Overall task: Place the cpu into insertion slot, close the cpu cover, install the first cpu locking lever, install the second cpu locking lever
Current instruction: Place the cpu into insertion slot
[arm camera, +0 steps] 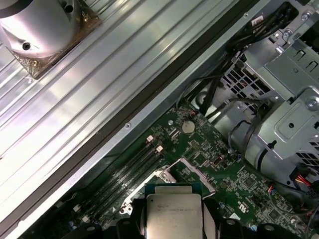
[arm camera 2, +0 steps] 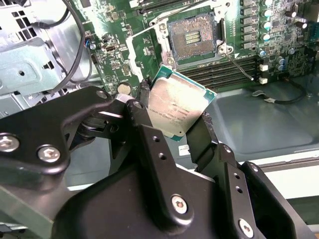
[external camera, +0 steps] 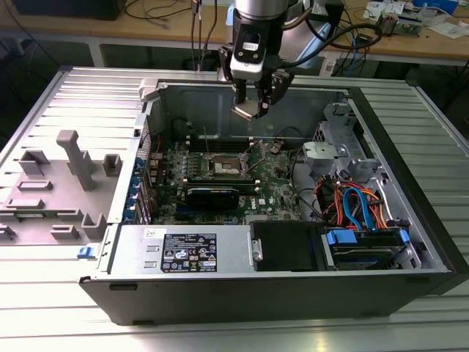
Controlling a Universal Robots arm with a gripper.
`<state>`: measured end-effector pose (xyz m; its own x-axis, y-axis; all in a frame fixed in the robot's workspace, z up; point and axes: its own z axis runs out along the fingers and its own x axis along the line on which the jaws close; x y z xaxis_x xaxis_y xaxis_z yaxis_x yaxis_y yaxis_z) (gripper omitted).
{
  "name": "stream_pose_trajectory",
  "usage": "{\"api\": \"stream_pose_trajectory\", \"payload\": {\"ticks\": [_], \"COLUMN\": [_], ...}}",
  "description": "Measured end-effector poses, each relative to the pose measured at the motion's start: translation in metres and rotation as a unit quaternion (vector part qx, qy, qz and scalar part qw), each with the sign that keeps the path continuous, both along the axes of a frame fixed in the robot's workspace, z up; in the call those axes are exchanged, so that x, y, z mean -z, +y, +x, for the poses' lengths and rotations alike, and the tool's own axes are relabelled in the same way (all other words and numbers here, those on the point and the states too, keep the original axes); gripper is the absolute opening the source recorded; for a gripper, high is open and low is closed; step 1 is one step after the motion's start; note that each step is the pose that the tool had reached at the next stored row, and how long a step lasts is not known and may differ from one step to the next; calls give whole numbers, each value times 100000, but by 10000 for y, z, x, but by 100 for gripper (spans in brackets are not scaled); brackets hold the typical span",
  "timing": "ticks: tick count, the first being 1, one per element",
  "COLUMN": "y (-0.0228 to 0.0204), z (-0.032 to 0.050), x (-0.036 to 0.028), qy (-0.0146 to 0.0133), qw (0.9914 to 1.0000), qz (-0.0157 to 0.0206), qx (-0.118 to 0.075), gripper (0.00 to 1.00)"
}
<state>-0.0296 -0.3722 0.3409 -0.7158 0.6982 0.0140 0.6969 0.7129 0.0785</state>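
I have the gripper [external camera: 253, 108] clenched on the chip [arm camera 2: 175, 107], one finger [arm camera 2: 203, 130] on each of two opposite edges, holding it tilted in the air over the back part of the open computer case [external camera: 410, 192]. The socket [arm camera 2: 192, 36] sits bare on the green board [arm camera 2: 112, 67] below, its brownish pin field uncovered and well apart from the chip. The silver cover frame [arm camera 2: 133, 52] stands swung up along one side of the socket.
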Motion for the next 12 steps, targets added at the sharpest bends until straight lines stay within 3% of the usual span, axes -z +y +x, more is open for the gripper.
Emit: {"api": "stream_pose_trajectory", "payload": {"ticks": [7, 12], "y": [-4, -4], "z": [0, -1], "x": [29, 40], "qy": [1, 8], "qw": [99946, 99906], "qz": [-14, -40], "qx": [3297, 4324], "gripper": [55, 55]}}
